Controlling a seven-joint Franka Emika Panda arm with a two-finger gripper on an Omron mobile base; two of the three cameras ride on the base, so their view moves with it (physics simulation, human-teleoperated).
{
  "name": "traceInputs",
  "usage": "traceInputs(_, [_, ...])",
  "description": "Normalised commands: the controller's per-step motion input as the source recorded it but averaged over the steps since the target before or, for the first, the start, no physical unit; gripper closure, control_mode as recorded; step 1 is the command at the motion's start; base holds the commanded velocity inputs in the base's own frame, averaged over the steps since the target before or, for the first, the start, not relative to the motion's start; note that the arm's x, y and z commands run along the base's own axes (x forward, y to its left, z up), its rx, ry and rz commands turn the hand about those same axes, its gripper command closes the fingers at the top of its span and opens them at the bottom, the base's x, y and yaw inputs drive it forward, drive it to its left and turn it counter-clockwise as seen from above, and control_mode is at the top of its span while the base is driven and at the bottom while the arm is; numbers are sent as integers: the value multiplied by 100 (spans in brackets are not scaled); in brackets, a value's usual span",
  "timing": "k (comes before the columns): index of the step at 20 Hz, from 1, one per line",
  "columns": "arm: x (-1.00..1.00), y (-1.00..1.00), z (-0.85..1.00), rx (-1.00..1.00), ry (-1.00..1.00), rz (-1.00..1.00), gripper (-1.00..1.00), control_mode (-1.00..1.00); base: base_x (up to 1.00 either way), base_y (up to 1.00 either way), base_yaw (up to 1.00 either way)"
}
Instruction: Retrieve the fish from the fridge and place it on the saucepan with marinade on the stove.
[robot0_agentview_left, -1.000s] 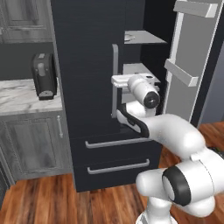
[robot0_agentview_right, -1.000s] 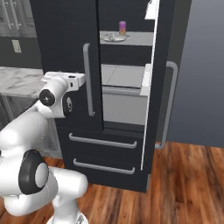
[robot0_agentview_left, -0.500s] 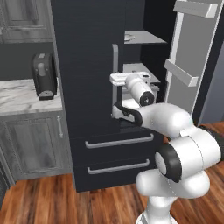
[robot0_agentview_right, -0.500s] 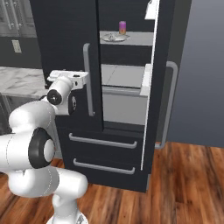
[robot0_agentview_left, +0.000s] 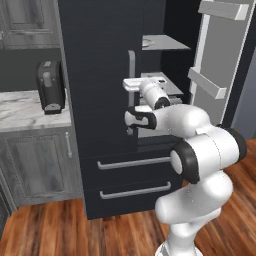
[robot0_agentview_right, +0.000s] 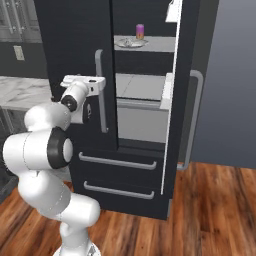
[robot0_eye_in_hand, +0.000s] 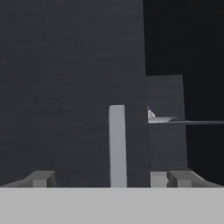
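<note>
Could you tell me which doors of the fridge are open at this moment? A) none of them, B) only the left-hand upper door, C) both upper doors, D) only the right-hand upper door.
D: the fridge's right door is swung out, baring the shelves, while the left door stays flat and shut, with the open pincer facing its bar handle.

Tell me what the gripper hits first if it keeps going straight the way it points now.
Probably the grey bar handle of the fridge's closed left door: it stands between the open gripper's fingertips, straight ahead in the hand view. How near it is stays unclear.
</note>
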Motion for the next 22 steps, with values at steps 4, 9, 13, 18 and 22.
traceInputs(4, [48,0,0,0,-2,0,-100,-100,0,0,0])
traceInputs(9, [48,0,0,0,-1,0,-100,-100,0,0,0])
traceInputs(13, [47,0,0,0,0,0,-100,-100,0,0,0])
traceInputs(18, [48,0,0,0,0,0,-100,-100,0,0,0])
traceInputs(22, [43,0,0,0,0,0,-100,-100,0,0,0])
